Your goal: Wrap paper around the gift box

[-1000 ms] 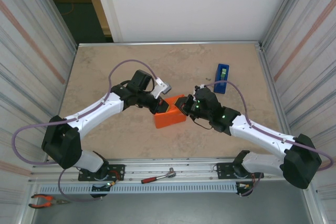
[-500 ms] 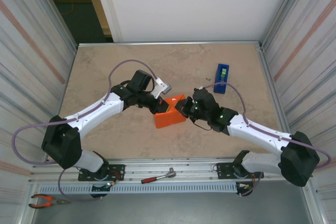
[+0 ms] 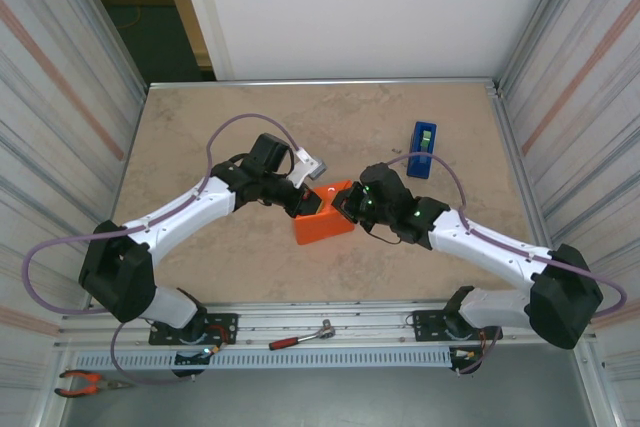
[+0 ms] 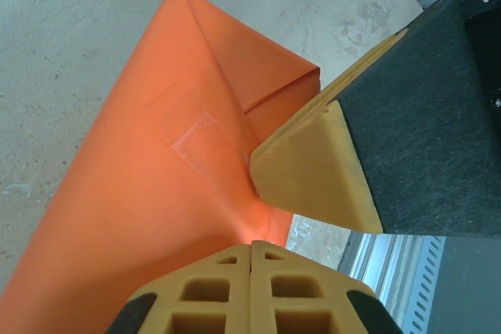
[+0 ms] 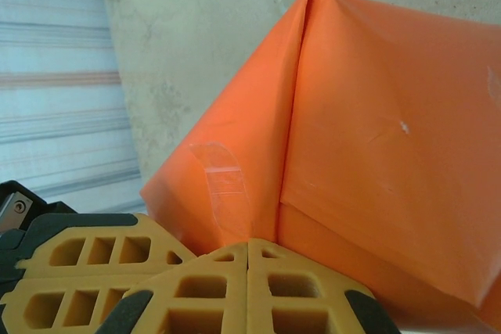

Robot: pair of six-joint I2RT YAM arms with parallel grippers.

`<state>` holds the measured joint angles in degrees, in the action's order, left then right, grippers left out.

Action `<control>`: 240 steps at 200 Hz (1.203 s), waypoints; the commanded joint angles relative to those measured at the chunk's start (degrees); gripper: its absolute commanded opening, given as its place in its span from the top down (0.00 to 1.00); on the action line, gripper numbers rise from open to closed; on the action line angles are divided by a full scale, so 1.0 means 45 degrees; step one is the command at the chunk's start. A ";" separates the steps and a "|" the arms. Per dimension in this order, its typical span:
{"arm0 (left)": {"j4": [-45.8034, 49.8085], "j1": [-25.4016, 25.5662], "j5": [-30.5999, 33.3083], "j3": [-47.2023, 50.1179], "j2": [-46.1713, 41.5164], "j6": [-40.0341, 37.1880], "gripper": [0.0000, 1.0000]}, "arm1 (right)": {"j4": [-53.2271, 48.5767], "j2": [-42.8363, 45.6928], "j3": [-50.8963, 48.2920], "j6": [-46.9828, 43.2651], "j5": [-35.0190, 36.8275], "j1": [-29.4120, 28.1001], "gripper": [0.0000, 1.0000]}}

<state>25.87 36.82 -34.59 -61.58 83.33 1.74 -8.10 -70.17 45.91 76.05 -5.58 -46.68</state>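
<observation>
The orange paper (image 3: 322, 217) lies folded round a box shape at the middle of the table; the gift box itself is hidden under it. My left gripper (image 3: 308, 203) is shut, its tips against the parcel's top left end. My right gripper (image 3: 343, 205) is shut too, pressing the same end from the right. In the left wrist view the paper (image 4: 141, 193) shows folded flaps and a patch of clear tape (image 4: 192, 134), with my right gripper touching the fold and the left one's fingers (image 4: 313, 170) beside it. In the right wrist view the right gripper (image 5: 248, 244) meets the paper (image 5: 383, 138) at a taped (image 5: 223, 185) corner.
A blue tape dispenser (image 3: 422, 149) stands at the back right of the table. A red-handled tool (image 3: 300, 337) lies on the front rail and orange pliers (image 3: 85, 381) at the near left. Corrugated walls close in both sides.
The right arm has turned a little, keeping its gripper against the parcel's end. The left arm and the parcel have stayed put.
</observation>
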 commanded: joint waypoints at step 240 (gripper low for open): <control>0.0123 -0.0289 -0.0265 -0.1882 0.2304 0.1662 1.00 | -0.2017 -0.0571 -0.0627 0.0208 0.0517 -0.0370 1.00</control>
<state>24.45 34.59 -39.68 -71.09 93.23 11.81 -8.73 -70.46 46.30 76.09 -4.23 -47.40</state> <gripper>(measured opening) 0.062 0.063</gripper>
